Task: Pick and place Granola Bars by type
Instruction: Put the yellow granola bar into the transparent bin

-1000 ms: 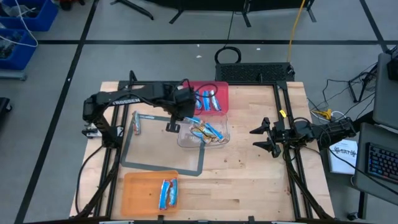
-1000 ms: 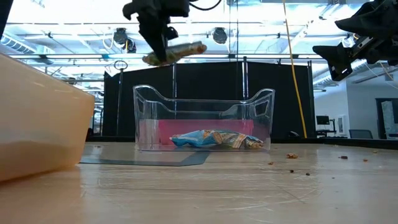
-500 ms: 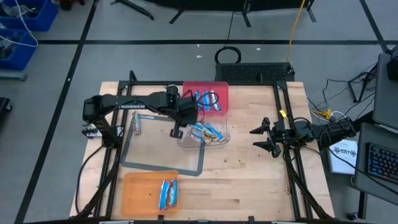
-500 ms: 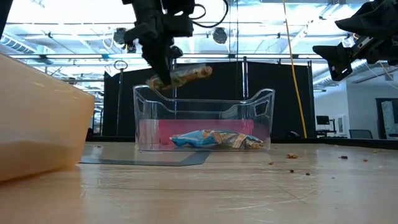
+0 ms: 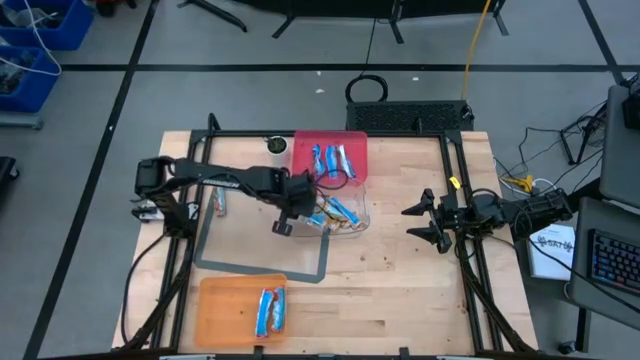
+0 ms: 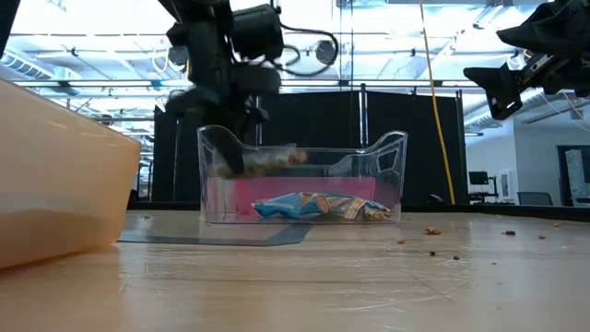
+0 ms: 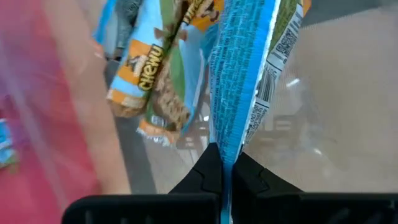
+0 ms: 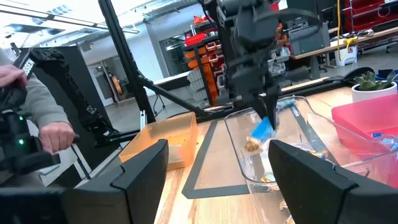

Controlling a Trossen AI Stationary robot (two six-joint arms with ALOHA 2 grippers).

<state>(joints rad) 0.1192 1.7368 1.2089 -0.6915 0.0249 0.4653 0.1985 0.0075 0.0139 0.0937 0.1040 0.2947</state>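
My left gripper (image 5: pixel 296 204) is shut on one of the Granola Bars (image 6: pixel 268 159), just below the rim inside the clear bin (image 5: pixel 352 226) at the table's middle. That bar (image 7: pixel 244 74) has a blue crimped edge and a white and green back. More bars (image 6: pixel 318 206) lie on the clear bin's floor, and one reads "Chewy" (image 7: pixel 152 78). Blue bars (image 5: pixel 333 160) lie in the red bin (image 5: pixel 352 140). Two bars (image 5: pixel 269 311) lie in the orange bin (image 5: pixel 225 300). My right gripper (image 5: pixel 421 221) waits open at the table's right. My left gripper pinches the bar's blue crimped edge (image 7: pixel 224 149) between its two fingers (image 7: pixel 202 179). The fingers come from above, slanting steeply down. The bar juts out sideways from the fingers, about level (image 6: pixel 277 157), inside the clear bin and clear of the bars on its floor.
A dark-edged mat (image 5: pixel 245 240) lies left of the clear bin, with one loose bar (image 5: pixel 218 200) at its far left corner. A small white plant pot (image 5: pixel 277 146) stands left of the red bin. Crumbs (image 6: pixel 431 231) dot the wood. A person's hand (image 8: pixel 53 134) shows beyond the table.
My left gripper has come down with the bar, from above the clear bin's rim to inside the bin, shifting slightly toward the table's right and near edges. It has stayed shut, and the bar has kept about level.
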